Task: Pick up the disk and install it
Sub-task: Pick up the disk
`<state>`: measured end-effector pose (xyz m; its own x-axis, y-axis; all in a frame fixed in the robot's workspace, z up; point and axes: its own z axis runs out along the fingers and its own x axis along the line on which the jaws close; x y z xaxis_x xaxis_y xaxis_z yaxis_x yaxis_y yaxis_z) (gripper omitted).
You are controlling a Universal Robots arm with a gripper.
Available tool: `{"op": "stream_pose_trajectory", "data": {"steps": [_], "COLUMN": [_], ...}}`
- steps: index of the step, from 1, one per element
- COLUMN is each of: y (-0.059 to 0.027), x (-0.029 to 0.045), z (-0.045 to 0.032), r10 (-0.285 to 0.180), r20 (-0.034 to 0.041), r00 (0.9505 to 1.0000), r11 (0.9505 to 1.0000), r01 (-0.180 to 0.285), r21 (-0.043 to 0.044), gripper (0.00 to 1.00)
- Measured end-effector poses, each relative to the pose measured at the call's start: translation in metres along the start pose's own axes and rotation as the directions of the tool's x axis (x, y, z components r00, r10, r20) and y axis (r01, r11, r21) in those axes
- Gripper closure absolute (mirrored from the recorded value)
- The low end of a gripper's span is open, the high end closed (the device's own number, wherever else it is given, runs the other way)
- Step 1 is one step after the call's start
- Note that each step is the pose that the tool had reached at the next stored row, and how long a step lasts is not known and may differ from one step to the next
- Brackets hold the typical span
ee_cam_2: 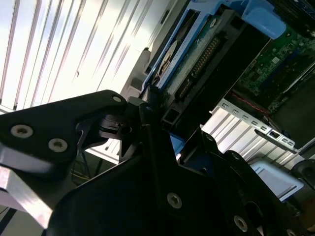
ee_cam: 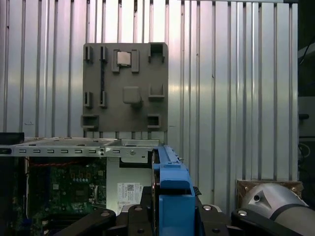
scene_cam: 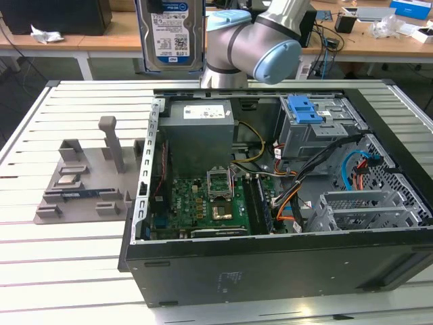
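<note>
The slatted surface (scene_cam: 81, 271) carries the open computer case (scene_cam: 270, 271). The arm (scene_cam: 250, 40) holds the disk (scene_cam: 170, 34) upright in the air, above the case's far side and touching nothing else. The jaws pinch it across its two broad faces, at its upper end.

Hazards:
- A grip at the upper end may let the disk tilt or slip onto the motherboard (scene_cam: 203, 203).
- A tilted disk would likely jam at the drive cage (scene_cam: 304, 125).

Obstructions: the power-supply box (scene_cam: 199, 125) stands just below the disk, and cables (scene_cam: 325, 183) cross the interior near the cage. The grey fixture tray (scene_cam: 88, 183) lies beside the case, on the exterior view's left.
</note>
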<state>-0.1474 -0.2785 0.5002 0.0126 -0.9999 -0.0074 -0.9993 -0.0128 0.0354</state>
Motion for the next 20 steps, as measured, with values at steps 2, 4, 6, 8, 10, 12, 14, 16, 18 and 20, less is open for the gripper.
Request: {"op": "stream_pose_trajectory", "data": {"steps": [2, 4, 6, 8, 10, 12, 14, 16, 18, 20], "y": [-0.0033, -0.0065, -0.0090, -0.0117, -0.0150, -0.0179, -0.0203, -0.0223, -0.0249, -0.0274], "x": [0.0007, 0.0018, 0.0030, 0.0049, 0.0082, 0.0113, 0.0149, 0.0194, 0.0247, 0.0318], "z": [-0.0001, -0.0002, -0.0002, -0.0001, -0.0001, 0.0000, 0.0000, 0.0001, 0.0001, 0.0001], "r10": [0.000, 0.000, 0.000, 0.000, 0.000, 0.000, 0.000, 0.000, 0.000, 0.000], "r20": [0.0000, -0.0001, 0.0000, 0.0001, 0.0000, 0.0000, 0.0000, 0.0000, 0.0000, 0.0000], "r00": [1.0000, 1.0000, 1.0000, 1.0000, 1.0000, 1.0000, 1.0000, 1.0000, 1.0000, 1.0000], "r11": [1.0000, 1.0000, 1.0000, 1.0000, 1.0000, 1.0000, 1.0000, 1.0000, 1.0000, 1.0000], "r01": [0.000, 0.000, 0.000, 0.000, 0.000, 0.000, 0.000, 0.000, 0.000, 0.000], "r21": [0.0000, -0.0001, -0.0002, -0.0002, -0.0005, -0.0005, -0.0008, -0.0008, -0.0011, -0.0015], "gripper": [0.63, 0.63, 0.63, 0.63, 0.63, 0.63, 0.63, 0.63, 0.63, 0.63]}}
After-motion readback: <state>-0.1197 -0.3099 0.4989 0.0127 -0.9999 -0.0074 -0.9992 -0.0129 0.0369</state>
